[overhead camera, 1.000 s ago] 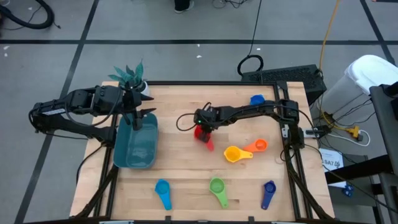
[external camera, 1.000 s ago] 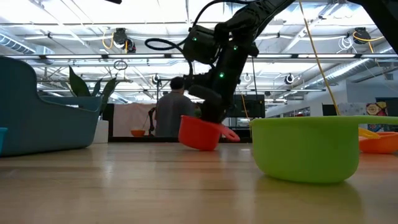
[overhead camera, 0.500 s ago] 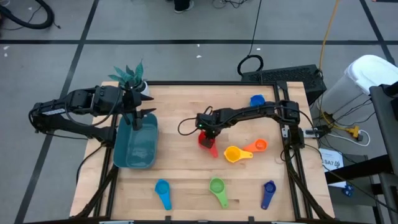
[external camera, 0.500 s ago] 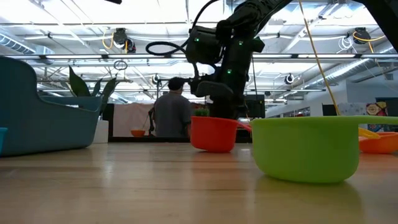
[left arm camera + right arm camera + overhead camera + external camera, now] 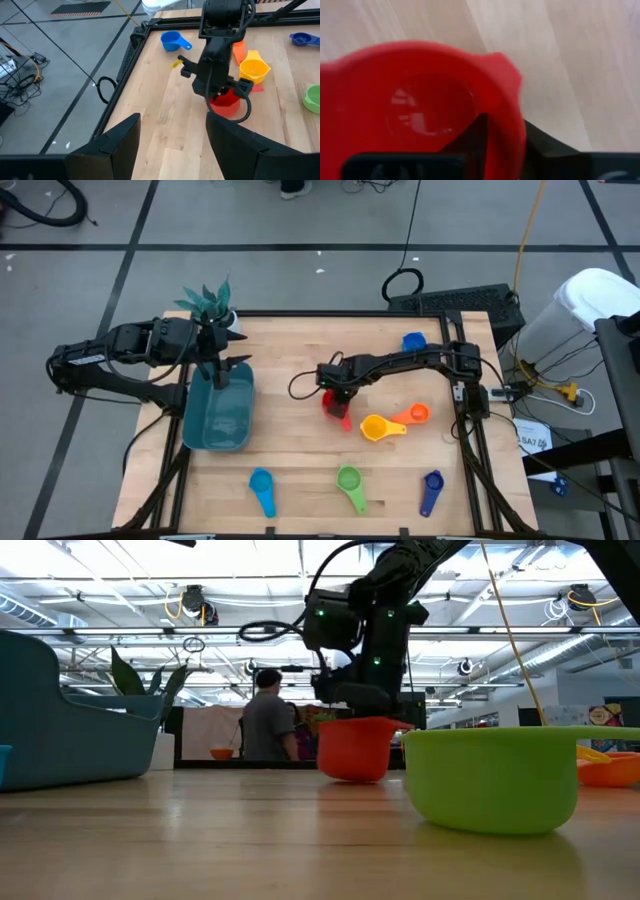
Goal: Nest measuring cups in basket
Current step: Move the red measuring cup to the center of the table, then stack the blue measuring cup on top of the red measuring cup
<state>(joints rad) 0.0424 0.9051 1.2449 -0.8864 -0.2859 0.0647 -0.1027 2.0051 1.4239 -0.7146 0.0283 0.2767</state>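
Note:
The red measuring cup stands upright on its base mid-table, bowl up; it also shows in the low view. My right gripper points steeply down over it, with the bowl's wall between its fingers. The dark teal basket rests on the table's left side. My left gripper hangs open above the basket's far end, touching nothing. Yellow, orange, blue, light blue, green and dark blue cups lie loose on the table. My right gripper has the red cup's bowl wall at the rim between its two fingers, one finger inside the bowl and one outside. The fingers come from above, slanting down. The cup stands upright with its base on the table.
A small white pot with a teal plant stands at the far left corner beside the basket. The big green cup fills the low view's near right. A person walks in the room behind the table.
My right gripper has tipped further downward and carried the red cup a little toward the table's right and near edges. The cup, which was tilted and raised off the wood, now stands upright on the table.

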